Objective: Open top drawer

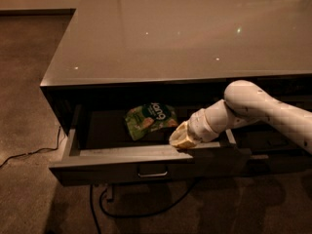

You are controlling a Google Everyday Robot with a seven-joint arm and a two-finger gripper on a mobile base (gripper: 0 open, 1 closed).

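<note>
End effector point(182, 139) at tip of white arm point(263, 112), reaching into drawer just behind front panel's upper edge, right of centre; grip state cannot be told. Top drawer point(122, 165) below glossy tabletop point(170, 38), standing well open, metal pull handle point(152, 171) at front centre. Green snack bag point(149, 120) inside, just left of end effector. Black cable point(131, 212) on floor beneath.

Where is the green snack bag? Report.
In the camera view, the green snack bag lies inside the open top drawer, just left of the gripper at the drawer's front edge.
</note>
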